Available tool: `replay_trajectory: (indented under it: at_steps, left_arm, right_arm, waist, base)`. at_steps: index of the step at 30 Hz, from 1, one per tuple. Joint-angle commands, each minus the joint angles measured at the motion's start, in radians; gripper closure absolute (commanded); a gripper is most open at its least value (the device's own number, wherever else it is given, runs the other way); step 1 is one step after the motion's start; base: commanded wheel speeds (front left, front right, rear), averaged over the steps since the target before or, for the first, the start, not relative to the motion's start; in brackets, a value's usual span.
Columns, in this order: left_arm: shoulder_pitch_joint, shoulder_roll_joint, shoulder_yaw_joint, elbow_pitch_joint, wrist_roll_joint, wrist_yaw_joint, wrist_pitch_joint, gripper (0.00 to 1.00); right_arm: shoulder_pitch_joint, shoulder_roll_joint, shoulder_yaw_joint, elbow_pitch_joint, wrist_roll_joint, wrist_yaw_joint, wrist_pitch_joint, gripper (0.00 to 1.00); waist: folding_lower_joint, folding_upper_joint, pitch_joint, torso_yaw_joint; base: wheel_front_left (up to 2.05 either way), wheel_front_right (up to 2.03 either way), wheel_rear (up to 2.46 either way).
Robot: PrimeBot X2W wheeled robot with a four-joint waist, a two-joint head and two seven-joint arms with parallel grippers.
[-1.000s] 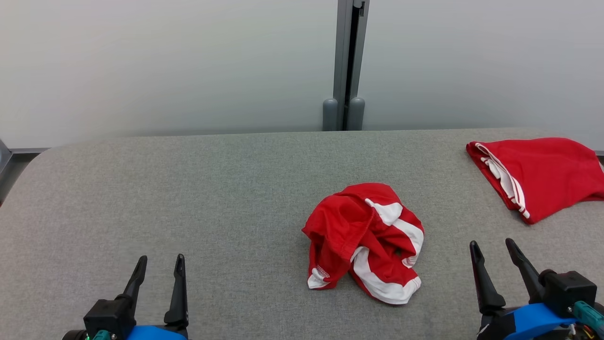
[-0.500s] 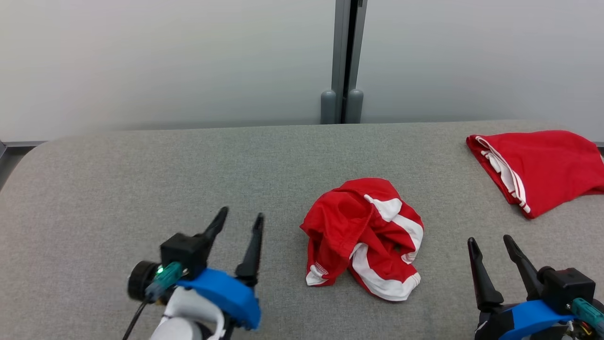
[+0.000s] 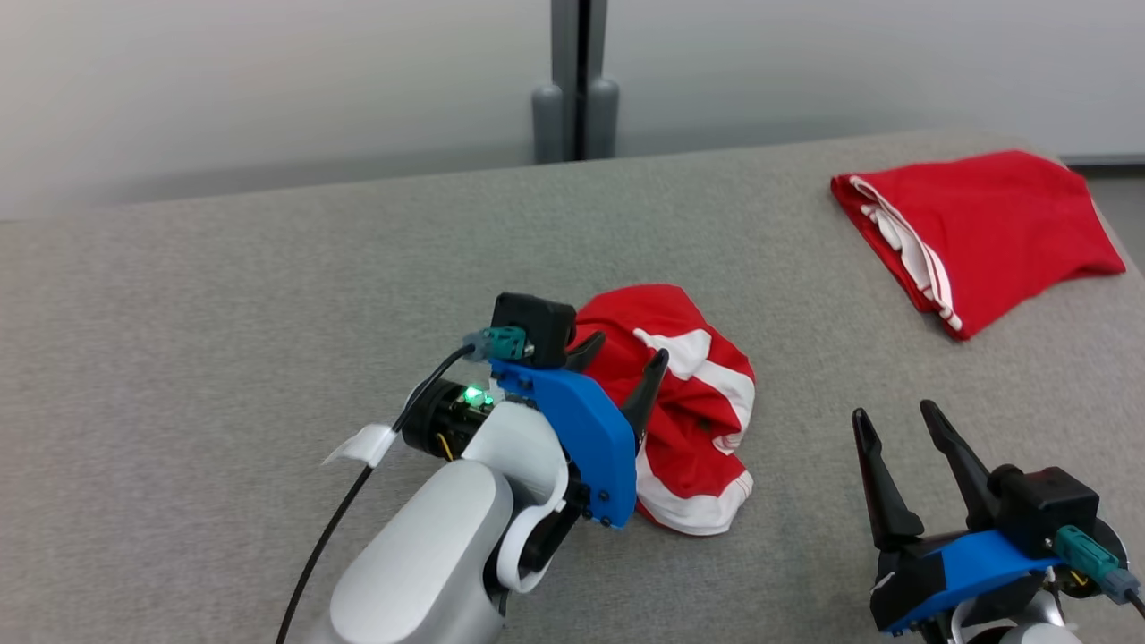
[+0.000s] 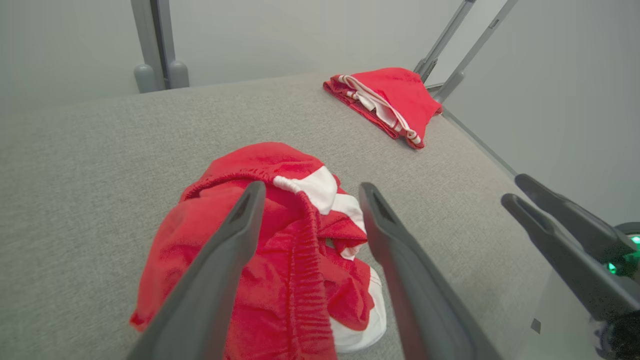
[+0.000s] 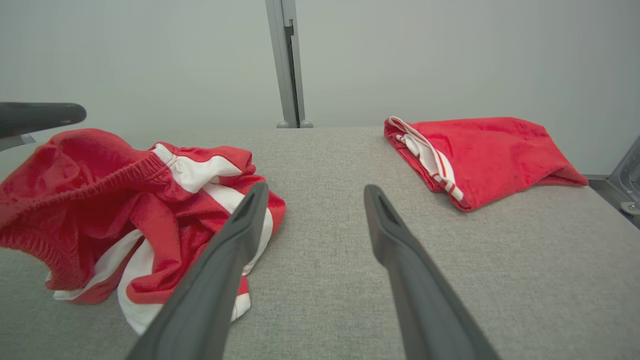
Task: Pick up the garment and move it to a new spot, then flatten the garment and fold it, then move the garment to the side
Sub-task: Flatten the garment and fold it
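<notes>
The garment [image 3: 707, 394] is a crumpled pair of red shorts with white stripes, lying mid-table on the grey cloth. My left gripper [image 3: 628, 349] hangs open right above its left part, fingers pointing at the heap. In the left wrist view the two fingers of the left gripper [image 4: 312, 186] straddle the elastic waistband of the garment [image 4: 300, 240] without closing on it. My right gripper [image 3: 894, 411] stands open at the lower right, apart from the cloth. The right wrist view has the right gripper [image 5: 315, 189] open and empty, with the garment [image 5: 100, 195] to its left.
A second red garment [image 3: 975, 224], folded, lies at the table's far right corner, near the edge. The grey padded table [image 3: 224, 295] stretches wide to the left. A grey post [image 3: 577, 80] stands behind the table's back edge against the pale wall.
My left arm has swung forward and to the right, from the near left edge to just over the garment. The head camera has also shifted. The right gripper has stayed put.
</notes>
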Motion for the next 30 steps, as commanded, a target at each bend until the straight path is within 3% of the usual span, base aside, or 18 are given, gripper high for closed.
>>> replay_trajectory:
  at_steps: [1,10,19,30]
  left_arm:
    - [-0.036,-0.001,-0.007,0.021,0.001,0.009,0.011,0.0]
    - [-0.173,-0.003,-0.076,0.163,-0.181,0.132,0.042,0.0]
    - [-0.219,-0.002,-0.162,0.267,-0.239,0.277,0.074,0.0]
    - [-0.203,0.016,-0.19,0.224,-0.269,0.337,0.139,0.0]
  right_arm:
    - [-0.015,-0.001,0.003,0.001,-0.001,0.0,-0.008,0.0]
    - [-0.069,-0.002,0.045,0.03,0.012,0.0,-0.03,0.0]
    - [-0.081,-0.002,0.051,0.059,0.018,0.0,-0.047,0.0]
    - [-0.073,-0.001,0.051,0.069,0.018,0.0,-0.053,0.0]
  waist:
    - [-0.0002,-0.0002,0.011,-0.01]
    - [-0.0002,-0.0002,0.077,-0.087]
    - [-0.0002,-0.0002,0.077,-0.117]
    - [-0.0002,-0.0002,0.06,-0.127]
  base:
    - [0.0,0.0,0.0]
    - [0.0,0.0,0.0]
    - [0.0,0.0,0.0]
    - [0.0,0.0,0.0]
